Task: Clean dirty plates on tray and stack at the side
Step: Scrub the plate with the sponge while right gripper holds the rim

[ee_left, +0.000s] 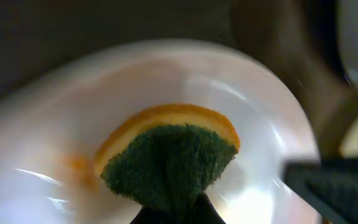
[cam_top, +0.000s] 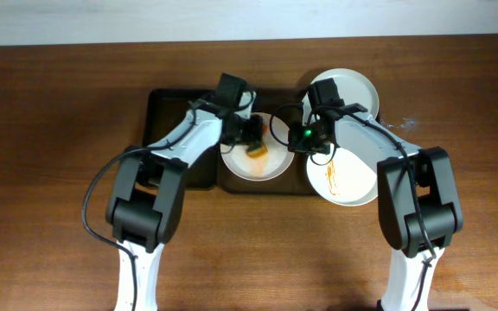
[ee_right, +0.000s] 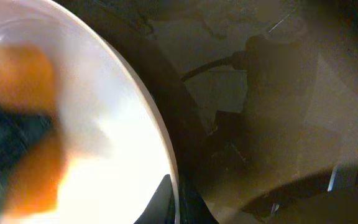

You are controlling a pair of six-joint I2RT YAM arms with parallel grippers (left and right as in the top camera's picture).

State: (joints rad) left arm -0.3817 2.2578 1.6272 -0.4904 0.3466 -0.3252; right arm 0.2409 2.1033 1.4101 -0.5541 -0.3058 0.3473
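A white plate [cam_top: 271,164] lies on the dark-brown tray [cam_top: 167,108]. My left gripper [cam_top: 251,136] is shut on a green and orange sponge [cam_top: 257,152] and presses it on this plate. In the left wrist view the sponge [ee_left: 169,155] lies on the plate [ee_left: 260,124], held by the jaws [ee_left: 169,214]. My right gripper [cam_top: 299,138] is shut on the plate's right rim; the right wrist view shows the rim [ee_right: 160,137] between the fingers [ee_right: 176,202]. A second plate [cam_top: 344,177] with orange streaks lies right of the tray. A third plate [cam_top: 357,86] lies behind it.
The tray's left half [cam_top: 180,164] is bare. The wooden table [cam_top: 50,130] extends on both sides. The left arm reaches over the tray's middle, the right arm only over its right part. The tray floor [ee_right: 260,124] shows dark beside the plate in the right wrist view.
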